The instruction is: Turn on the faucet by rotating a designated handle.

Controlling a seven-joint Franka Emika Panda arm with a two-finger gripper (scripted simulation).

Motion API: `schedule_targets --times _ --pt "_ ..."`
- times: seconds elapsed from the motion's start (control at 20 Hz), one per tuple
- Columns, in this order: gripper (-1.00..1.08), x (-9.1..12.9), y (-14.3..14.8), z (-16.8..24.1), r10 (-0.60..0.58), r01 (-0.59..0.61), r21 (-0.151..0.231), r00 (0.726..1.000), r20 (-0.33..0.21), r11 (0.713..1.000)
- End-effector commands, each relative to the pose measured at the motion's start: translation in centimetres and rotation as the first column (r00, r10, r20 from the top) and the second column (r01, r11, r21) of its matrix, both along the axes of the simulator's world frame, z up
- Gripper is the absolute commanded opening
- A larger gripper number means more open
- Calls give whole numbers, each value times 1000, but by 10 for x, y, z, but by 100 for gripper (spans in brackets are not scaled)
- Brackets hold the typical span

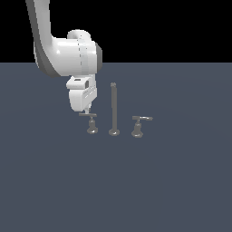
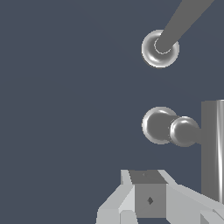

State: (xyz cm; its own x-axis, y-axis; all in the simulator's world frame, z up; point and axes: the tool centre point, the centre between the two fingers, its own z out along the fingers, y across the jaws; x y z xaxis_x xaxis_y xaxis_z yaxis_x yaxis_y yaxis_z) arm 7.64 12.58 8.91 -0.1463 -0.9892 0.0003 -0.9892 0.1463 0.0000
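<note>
The faucet is a dull grey three-piece set, with its tall thin spout post (image 1: 113,108) on a round foot (image 2: 160,48). On the exterior view's left of the post stands the handle (image 1: 92,124), a thin dark lever (image 1: 86,115) on a small bell-shaped base (image 2: 157,125). My gripper (image 1: 89,110) hangs just above that lever, fingers pointing down and close together, with nothing held. In the wrist view the gripper (image 2: 148,183) is near the lever (image 2: 212,148), with a gap showing between them. Whether they touch I cannot tell.
A second handle (image 1: 138,126) with a brighter lever and wider base stands on the exterior view's right of the post. The set rests on a flat dark grey-blue floor (image 1: 172,181). My white arm (image 1: 59,50) comes down from the upper left.
</note>
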Motion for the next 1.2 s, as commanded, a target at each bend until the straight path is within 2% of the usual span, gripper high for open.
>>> schedule_targets --times 0.0,0.1,0.55,0.65,1.15 --pt "-100 0 0 0 1 -1 0 1000 0 1000" --pt "-100 0 0 0 1 -1 0 1000 0 1000" --pt "-100 -29 24 0 1 -1 0 1000 0 1000" --pt "-100 -21 17 0 13 -13 0 1000 8 1000" --pt "-100 -53 20 0 5 -5 0 1000 3 1000"
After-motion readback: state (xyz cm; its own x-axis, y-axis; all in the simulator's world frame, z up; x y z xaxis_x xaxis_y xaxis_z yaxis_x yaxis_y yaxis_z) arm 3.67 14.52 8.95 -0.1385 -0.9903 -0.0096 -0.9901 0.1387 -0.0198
